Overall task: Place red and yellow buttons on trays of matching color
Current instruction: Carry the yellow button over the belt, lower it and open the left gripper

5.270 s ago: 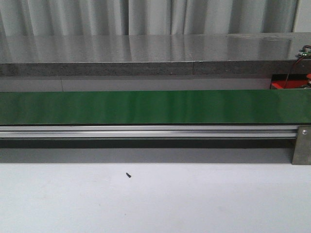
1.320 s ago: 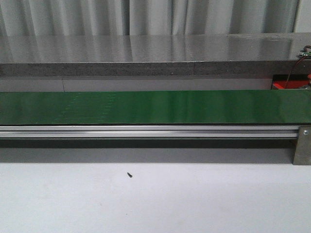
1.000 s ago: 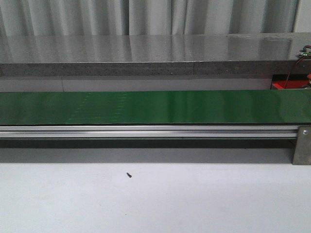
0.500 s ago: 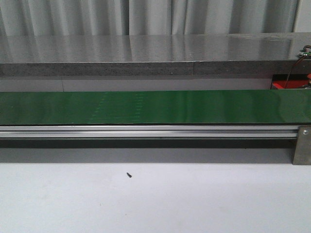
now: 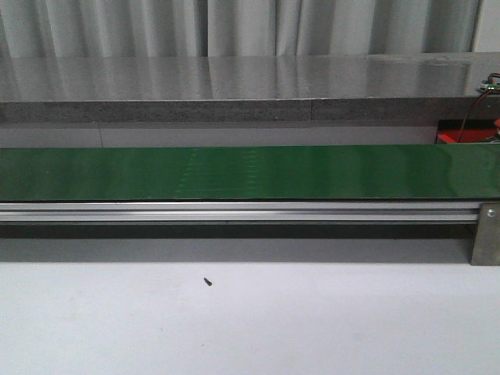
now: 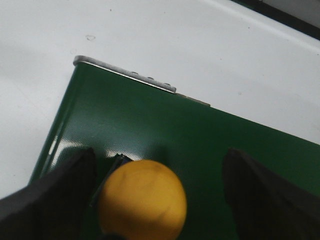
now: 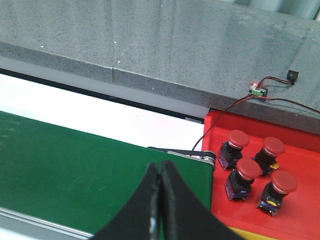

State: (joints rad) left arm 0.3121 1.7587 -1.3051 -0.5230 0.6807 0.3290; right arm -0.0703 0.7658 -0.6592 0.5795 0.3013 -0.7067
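1. The left claw [image 6: 150, 200] stands wide open, its two dark fingers [image 6: 55, 195] either side of a smooth, domed yellow button [image 6: 142, 202] on the glossy green conveyor belt [image 6: 200, 140]; whether they touch it I cannot tell.
2. The right claw [image 7: 160, 200] is pressed closed and empty, its black tapered fingertips meeting over the belt's end.
3. Just beyond, four round-capped red buttons [image 7: 255, 172] stand in a red tray [image 7: 300, 160].
4. Behind runs a speckled grey stone tabletop [image 7: 150, 40].

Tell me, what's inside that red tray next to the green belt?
Four red buttons stand inside the red tray, clustered in its middle, with bare red floor around them. The tray runs past the picture's edge, so the rest of it is unseen.
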